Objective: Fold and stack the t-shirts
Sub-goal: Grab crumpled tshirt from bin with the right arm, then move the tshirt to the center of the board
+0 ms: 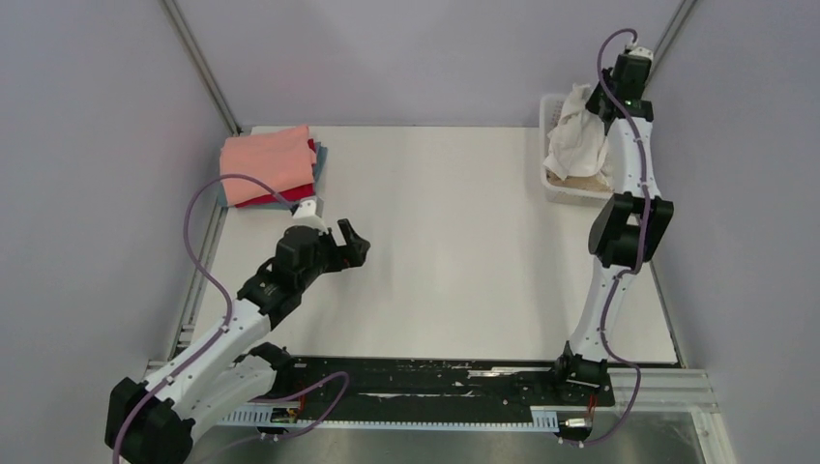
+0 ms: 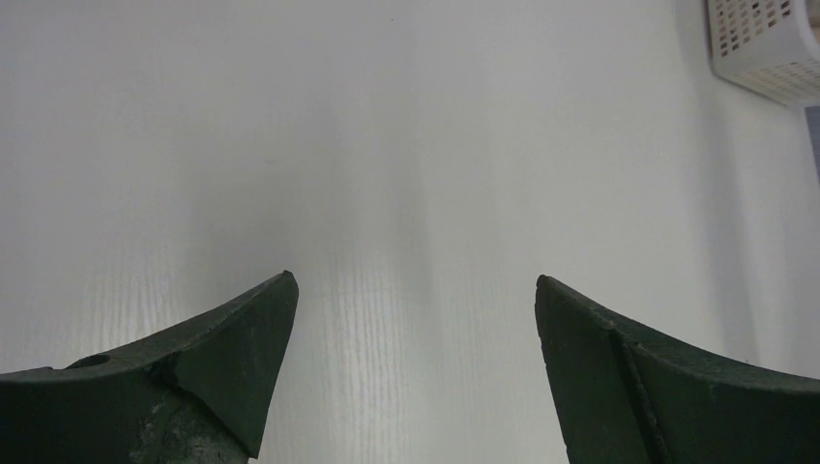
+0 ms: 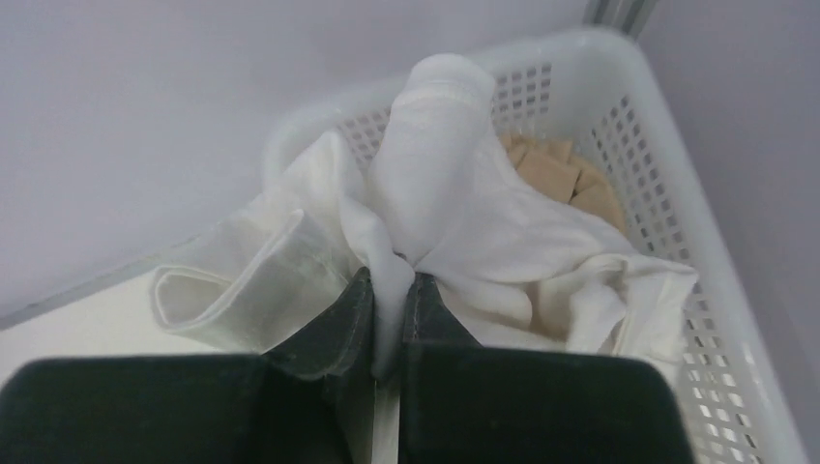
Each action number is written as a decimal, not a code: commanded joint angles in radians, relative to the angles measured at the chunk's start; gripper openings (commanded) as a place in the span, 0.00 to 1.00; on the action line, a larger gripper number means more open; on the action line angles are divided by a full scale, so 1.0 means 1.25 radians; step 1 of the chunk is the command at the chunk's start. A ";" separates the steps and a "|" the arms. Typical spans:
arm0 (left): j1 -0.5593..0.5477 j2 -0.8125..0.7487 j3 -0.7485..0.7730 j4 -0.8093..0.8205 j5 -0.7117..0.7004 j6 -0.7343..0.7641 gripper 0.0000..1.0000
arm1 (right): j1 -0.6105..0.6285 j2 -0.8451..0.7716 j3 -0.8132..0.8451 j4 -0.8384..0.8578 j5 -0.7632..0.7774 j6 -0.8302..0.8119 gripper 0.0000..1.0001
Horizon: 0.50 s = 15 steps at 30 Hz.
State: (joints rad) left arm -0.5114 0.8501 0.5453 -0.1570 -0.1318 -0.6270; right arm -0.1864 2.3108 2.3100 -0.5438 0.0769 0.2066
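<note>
A wrinkled white t-shirt [image 1: 576, 135] hangs half out of the white lattice basket [image 1: 554, 184] at the back right. My right gripper [image 3: 389, 282] is shut on a fold of the white t-shirt [image 3: 435, 208] above the basket [image 3: 643, 126]. A beige-tan t-shirt [image 3: 566, 179] lies under it in the basket. A stack of folded t-shirts sits at the back left, with the salmon-pink one [image 1: 263, 159] on top, then a red one [image 1: 280, 195] and a blue-grey one [image 1: 320, 160]. My left gripper [image 1: 350, 244] is open and empty over the bare table; the left wrist view [image 2: 416, 290] shows only table between the fingers.
The white table [image 1: 445, 251] is bounded by grey walls at the back and sides. A black rail [image 1: 425, 382] runs along the near edge between the arm bases. A corner of the basket [image 2: 764, 48] shows in the left wrist view.
</note>
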 commanded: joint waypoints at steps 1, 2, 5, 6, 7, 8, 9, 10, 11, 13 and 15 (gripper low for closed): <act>-0.002 -0.055 -0.008 0.004 0.023 -0.024 1.00 | 0.004 -0.267 0.012 0.125 -0.097 -0.001 0.00; -0.003 -0.073 -0.010 0.002 0.030 -0.026 1.00 | 0.006 -0.296 0.002 0.147 -0.129 0.009 0.00; -0.002 -0.108 -0.027 -0.007 0.031 -0.035 1.00 | 0.017 -0.370 -0.004 0.195 -0.227 0.074 0.00; -0.002 -0.124 -0.030 -0.013 0.031 -0.039 1.00 | 0.028 -0.390 -0.002 0.201 -0.263 0.089 0.00; -0.003 -0.132 -0.035 -0.016 0.027 -0.040 1.00 | 0.040 -0.406 -0.002 0.201 -0.301 0.102 0.00; -0.002 -0.148 -0.036 -0.025 0.022 -0.043 1.00 | 0.054 -0.430 -0.009 0.201 -0.341 0.116 0.00; -0.002 -0.155 -0.035 -0.039 0.010 -0.044 1.00 | 0.071 -0.447 -0.013 0.202 -0.385 0.126 0.00; -0.002 -0.170 -0.034 -0.046 0.005 -0.045 1.00 | 0.087 -0.461 -0.021 0.203 -0.421 0.136 0.00; -0.002 -0.178 -0.030 -0.065 -0.009 -0.047 1.00 | 0.108 -0.475 -0.030 0.204 -0.451 0.154 0.00; -0.001 -0.206 -0.025 -0.099 -0.029 -0.052 1.00 | 0.159 -0.499 -0.048 0.211 -0.511 0.176 0.00; -0.003 -0.231 -0.024 -0.128 -0.046 -0.060 1.00 | 0.228 -0.521 -0.071 0.210 -0.538 0.175 0.00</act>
State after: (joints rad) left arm -0.5114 0.6167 0.5049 -0.2443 -0.1280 -0.6689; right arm -0.0151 1.6653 2.2803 -0.2958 -0.4068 0.3588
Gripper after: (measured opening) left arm 1.000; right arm 0.063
